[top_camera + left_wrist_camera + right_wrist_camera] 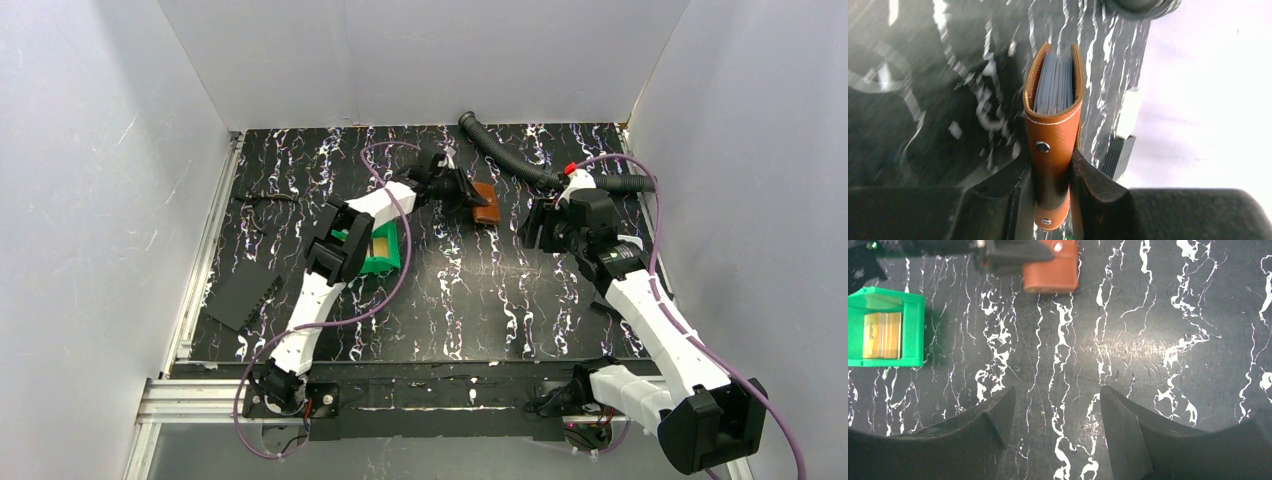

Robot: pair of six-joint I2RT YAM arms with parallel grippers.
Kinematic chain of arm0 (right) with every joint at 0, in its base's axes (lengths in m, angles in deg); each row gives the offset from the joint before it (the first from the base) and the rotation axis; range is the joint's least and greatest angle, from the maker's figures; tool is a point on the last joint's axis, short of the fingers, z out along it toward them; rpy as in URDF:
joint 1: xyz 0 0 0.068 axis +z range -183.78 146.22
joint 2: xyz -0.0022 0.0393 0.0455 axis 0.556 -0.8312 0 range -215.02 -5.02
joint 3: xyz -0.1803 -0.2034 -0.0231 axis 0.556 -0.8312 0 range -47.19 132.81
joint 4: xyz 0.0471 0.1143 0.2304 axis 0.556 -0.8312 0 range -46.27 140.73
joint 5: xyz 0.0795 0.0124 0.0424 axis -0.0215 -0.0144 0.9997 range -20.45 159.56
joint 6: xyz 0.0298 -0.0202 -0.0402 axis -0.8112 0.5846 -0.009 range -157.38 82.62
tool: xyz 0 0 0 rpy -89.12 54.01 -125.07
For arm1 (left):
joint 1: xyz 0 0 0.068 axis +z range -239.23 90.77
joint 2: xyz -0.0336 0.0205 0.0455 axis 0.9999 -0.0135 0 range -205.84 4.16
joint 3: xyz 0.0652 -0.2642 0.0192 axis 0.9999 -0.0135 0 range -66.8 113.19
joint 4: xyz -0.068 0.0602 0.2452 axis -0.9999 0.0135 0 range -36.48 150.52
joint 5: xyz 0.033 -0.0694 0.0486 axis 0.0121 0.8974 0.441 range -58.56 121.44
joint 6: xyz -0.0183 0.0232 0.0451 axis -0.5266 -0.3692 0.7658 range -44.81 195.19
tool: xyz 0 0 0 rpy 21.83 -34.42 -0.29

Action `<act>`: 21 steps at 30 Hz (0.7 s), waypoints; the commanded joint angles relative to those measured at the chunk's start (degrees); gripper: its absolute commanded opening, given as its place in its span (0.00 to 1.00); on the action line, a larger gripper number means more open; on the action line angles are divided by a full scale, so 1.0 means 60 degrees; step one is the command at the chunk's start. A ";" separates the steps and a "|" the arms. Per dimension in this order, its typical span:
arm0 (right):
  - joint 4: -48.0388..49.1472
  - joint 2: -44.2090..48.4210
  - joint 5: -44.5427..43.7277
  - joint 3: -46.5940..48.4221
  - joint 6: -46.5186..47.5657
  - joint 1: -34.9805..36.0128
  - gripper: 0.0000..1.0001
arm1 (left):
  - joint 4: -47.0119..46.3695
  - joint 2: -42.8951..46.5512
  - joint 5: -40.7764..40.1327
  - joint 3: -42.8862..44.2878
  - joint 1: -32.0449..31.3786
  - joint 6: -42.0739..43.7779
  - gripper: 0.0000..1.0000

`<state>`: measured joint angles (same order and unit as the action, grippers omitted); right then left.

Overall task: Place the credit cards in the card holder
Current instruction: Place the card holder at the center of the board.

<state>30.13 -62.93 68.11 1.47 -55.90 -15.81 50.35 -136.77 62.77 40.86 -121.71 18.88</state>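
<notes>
The brown leather card holder stands on edge, folded, its pale inner pockets showing at the top. My left gripper is shut on it, one finger on each cover. Seen from above, the card holder sits at the back centre of the table with the left gripper on it; it also appears in the right wrist view. Yellowish-tan credit cards lie stacked in a green bin, which the left arm partly hides from above. My right gripper is open over bare table, nothing between its fingers, and stands right of the card holder.
A black corrugated hose runs along the back right of the marbled black table. Flat black sheets lie at the left edge. White walls close in the left, back and right sides.
</notes>
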 commanded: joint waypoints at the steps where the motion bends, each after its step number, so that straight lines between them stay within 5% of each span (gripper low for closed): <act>1: -0.0395 0.0056 0.0420 0.0458 0.0120 -0.0075 0.72 | 0.0830 -0.0958 0.0148 0.2291 -0.0716 -0.0630 0.08; 6: -0.0712 0.0224 0.0592 0.0761 0.0136 -0.0081 0.73 | 0.1133 -0.1704 -0.0580 0.3033 -0.1120 -0.1188 0.17; 12: -0.1359 0.0509 0.0486 0.1362 0.0472 -0.0095 0.83 | 0.2714 -0.1511 -0.0650 0.3632 -0.1148 -0.0526 0.53; 17: -0.2015 0.0711 0.0327 0.1911 0.0659 -0.0096 0.95 | 0.4911 0.0152 -0.1018 0.3365 -0.1110 0.1168 0.90; 21: -0.2695 0.0825 0.0031 0.2768 0.0766 -0.0096 0.98 | 0.6988 0.2040 -0.1292 0.3212 -0.0927 0.2347 0.98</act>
<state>18.13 -59.45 70.78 11.75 -52.93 -16.13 75.86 -140.22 57.71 60.08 -128.71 22.88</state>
